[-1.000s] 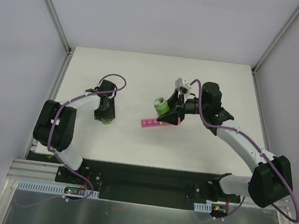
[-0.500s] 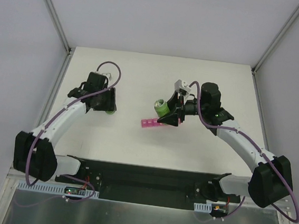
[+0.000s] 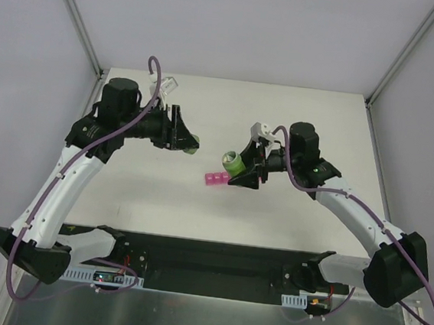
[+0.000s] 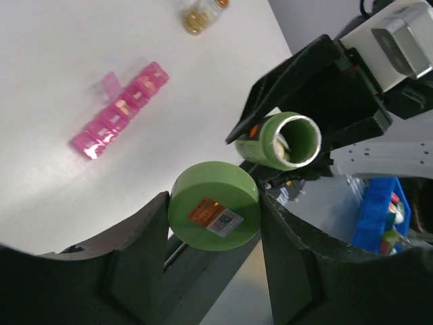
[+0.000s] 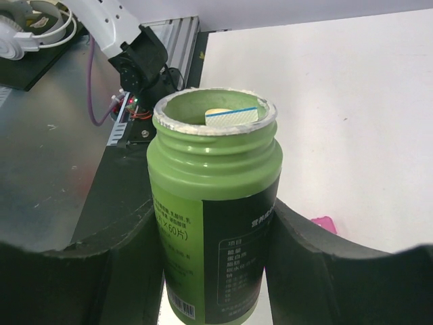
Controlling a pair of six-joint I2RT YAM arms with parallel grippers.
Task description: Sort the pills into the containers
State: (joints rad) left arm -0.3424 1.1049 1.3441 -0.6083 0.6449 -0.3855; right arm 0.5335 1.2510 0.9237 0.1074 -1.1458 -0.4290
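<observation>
The containers [image 3: 217, 180], a pink strip of compartments, lie mid-table and show in the left wrist view [image 4: 120, 110] with one lid near the middle flipped up. A pink corner [image 5: 323, 224] also shows beside the right fingers. My right gripper [image 3: 245, 170] [image 5: 213, 227] is shut on an open green pill bottle [image 3: 235, 163] [image 5: 213, 196], tilted high above the table. A pale piece with a blue edge sits in its mouth; I see no pills. My left gripper [image 3: 186, 139] [image 4: 214, 210] is raised left of the bottle, shut on the round green cap [image 3: 193, 143] [image 4: 214, 205].
A small amber glass bottle [image 4: 201, 15] lies on the table beyond the pink strip. A blue bin [image 4: 379, 217] with mixed items sits off the table. White walls with metal corner posts close in the table on three sides.
The left arm rose from the table's left side and swung right toward the bottle, still holding the green cap. The right gripper, still holding the bottle, shifted slightly left and nearer.
</observation>
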